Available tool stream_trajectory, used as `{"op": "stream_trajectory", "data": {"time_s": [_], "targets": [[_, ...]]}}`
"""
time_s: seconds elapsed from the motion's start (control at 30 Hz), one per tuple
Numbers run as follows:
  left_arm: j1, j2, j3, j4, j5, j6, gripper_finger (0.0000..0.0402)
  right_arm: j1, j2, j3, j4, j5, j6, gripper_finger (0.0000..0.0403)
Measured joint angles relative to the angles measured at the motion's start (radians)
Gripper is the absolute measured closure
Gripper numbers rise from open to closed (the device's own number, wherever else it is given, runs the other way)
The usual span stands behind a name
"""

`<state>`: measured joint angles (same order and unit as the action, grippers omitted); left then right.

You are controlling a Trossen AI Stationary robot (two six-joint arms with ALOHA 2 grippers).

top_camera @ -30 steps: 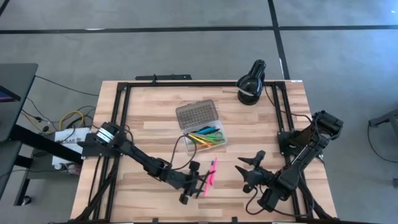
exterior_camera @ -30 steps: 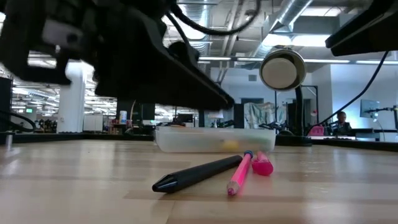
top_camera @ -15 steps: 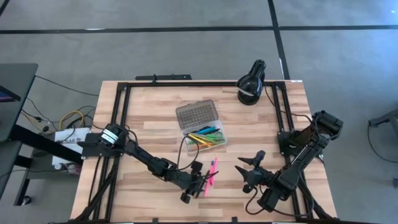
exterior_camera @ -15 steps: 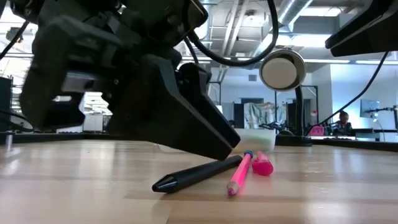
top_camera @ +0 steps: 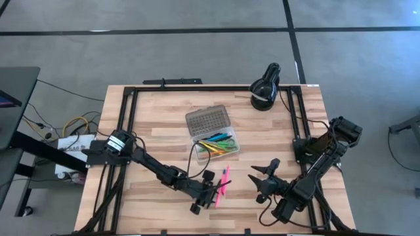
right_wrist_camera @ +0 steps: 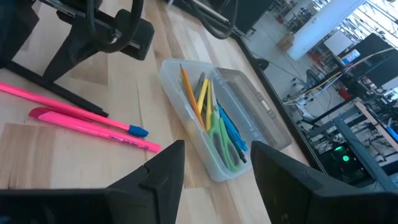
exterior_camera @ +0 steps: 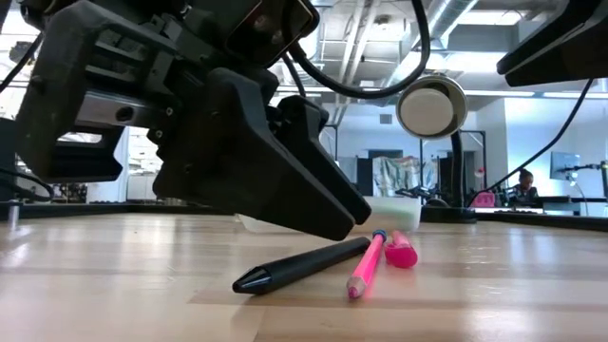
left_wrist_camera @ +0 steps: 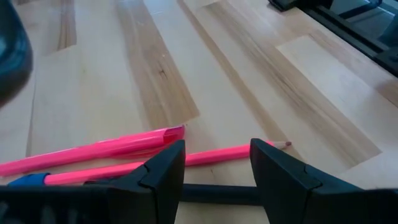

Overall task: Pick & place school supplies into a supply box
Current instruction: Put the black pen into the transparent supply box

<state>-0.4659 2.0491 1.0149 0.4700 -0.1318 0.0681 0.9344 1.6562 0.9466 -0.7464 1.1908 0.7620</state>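
Three loose supplies lie together near the desk's point(top_camera: 275, 131) front edge: a thin pink pencil point(left_wrist_camera: 217, 154), a pink pen point(left_wrist_camera: 93, 147) and a black pen point(exterior_camera: 304, 263). The left gripper point(left_wrist_camera: 214, 171), fingers spread, sits low over them. The clear plastic supply box point(top_camera: 216, 141) rests mid-desk, holding coloured pens point(right_wrist_camera: 211, 109). The right gripper point(top_camera: 264, 178), fingers spread, waits near the front-right corner.
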Motion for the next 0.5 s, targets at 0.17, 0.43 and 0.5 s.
{"op": "stream_trajectory", "data": {"time_s": [0.17,0.43,0.5], "targets": [[0.001,0.0,0.0,-0.001,0.005,0.006,0.0225,0.0,0.0,0.0,0.0,0.0,0.0,0.0226],[0.001,0.0,0.0,-0.045,0.005,0.003,0.0225,0.0,0.0,0.0,0.0,0.0,0.0,0.0226],[0.001,-0.001,0.0,-0.056,0.005,-0.003,0.0225,0.0,0.0,0.0,0.0,0.0,0.0,0.0226]]}}
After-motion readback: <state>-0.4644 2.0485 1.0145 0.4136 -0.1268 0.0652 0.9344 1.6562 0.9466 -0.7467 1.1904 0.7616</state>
